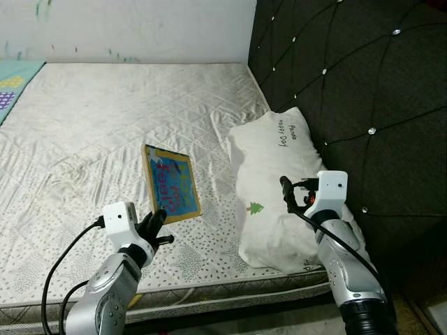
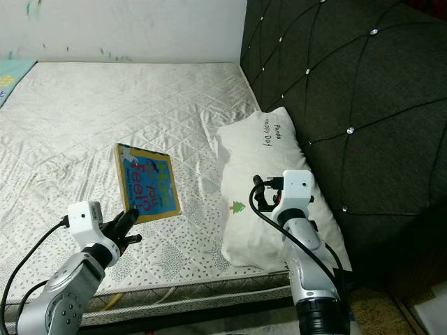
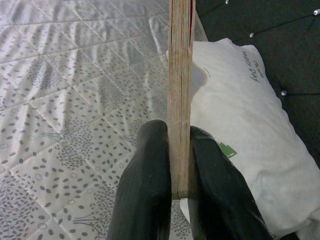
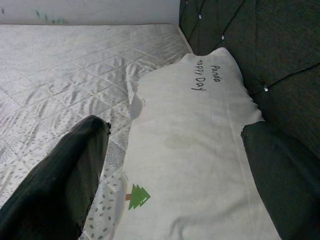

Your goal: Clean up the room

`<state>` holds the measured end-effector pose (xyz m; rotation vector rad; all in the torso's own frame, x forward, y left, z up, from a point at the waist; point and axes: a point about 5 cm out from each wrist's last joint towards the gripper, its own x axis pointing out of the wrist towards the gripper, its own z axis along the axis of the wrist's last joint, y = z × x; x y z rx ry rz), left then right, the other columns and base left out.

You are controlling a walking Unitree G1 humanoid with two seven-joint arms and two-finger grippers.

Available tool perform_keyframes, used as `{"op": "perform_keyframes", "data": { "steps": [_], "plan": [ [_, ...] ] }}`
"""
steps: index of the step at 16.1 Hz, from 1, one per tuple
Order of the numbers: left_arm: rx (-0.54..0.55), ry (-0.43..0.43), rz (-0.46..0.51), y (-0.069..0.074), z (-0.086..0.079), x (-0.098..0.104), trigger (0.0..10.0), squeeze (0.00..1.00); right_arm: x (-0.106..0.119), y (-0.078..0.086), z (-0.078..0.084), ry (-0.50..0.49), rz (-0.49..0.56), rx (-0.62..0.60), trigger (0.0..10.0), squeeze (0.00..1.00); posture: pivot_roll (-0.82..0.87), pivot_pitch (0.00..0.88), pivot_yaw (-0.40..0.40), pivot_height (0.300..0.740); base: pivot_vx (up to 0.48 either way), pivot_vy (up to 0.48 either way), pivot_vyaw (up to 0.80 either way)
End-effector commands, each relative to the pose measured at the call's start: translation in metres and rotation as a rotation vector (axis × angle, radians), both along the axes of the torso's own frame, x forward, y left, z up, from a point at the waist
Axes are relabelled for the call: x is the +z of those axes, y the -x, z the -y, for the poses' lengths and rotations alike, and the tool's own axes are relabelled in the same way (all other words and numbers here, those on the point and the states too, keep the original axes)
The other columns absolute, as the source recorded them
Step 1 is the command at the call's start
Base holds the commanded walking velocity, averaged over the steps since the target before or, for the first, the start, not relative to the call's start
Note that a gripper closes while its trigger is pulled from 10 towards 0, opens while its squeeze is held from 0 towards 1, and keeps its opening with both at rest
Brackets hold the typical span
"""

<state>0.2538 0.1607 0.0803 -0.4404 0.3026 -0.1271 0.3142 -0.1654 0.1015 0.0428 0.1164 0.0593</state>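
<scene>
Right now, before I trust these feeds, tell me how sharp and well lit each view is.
Left and right eye views: sharp, evenly lit; the book title and pillow lettering read clearly, and the dark headboard keeps its stud detail. Left wrist view: the book edge is crisp, the left pincer fingers softer up close. Right wrist view: the right pincer fingers blur in the foreground, the pillow print stays sharp.

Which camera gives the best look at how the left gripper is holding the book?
The left wrist view: the left gripper pinches the book edge-on, one finger on each cover. The left eye and right eye views show its blue cover lifted over the bed, fingers at its lower corner. The right wrist view shows the pillow.
</scene>
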Motion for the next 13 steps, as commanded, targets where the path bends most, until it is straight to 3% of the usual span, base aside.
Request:
{"op": "perform_keyframes", "data": {
  "steps": [1, 7, 10, 11, 13],
  "plan": [
    [0.005, -0.010, 0.068, -0.002, -0.002, 0.013, 10.0, 0.00, 0.003, 0.001, 0.000, -0.009, 0.011, 0.002, 10.0, 0.00, 0.03, 0.117, -0.043, 0.740, 0.000, 0.000, 0.00],
    [0.086, -0.035, 0.144, -0.004, -0.013, 0.023, 10.0, 0.00, 0.000, 0.004, -0.009, -0.029, -0.010, 0.066, 10.0, 0.00, 0.04, 0.138, -0.050, 0.740, 0.000, 0.000, 0.00],
    [0.138, -0.218, 0.347, 0.010, -0.030, 0.048, 10.0, 0.00, -0.003, 0.020, 0.001, -0.048, -0.044, 0.066, 10.0, 0.00, 0.04, 0.153, -0.058, 0.740, 0.000, 0.000, 0.00],
    [0.150, -0.269, 0.376, 0.015, -0.031, 0.052, 10.0, 0.00, -0.005, 0.027, 0.005, -0.044, -0.051, 0.068, 10.0, 0.00, 0.04, 0.154, -0.058, 0.740, 0.000, 0.000, 0.00],
    [0.166, -0.285, 0.384, 0.021, -0.031, 0.054, 10.0, 0.00, -0.005, 0.032, 0.010, -0.046, -0.057, 0.059, 10.0, 0.00, 0.04, 0.155, -0.057, 0.740, 0.000, 0.000, 0.00]
  ]
}}
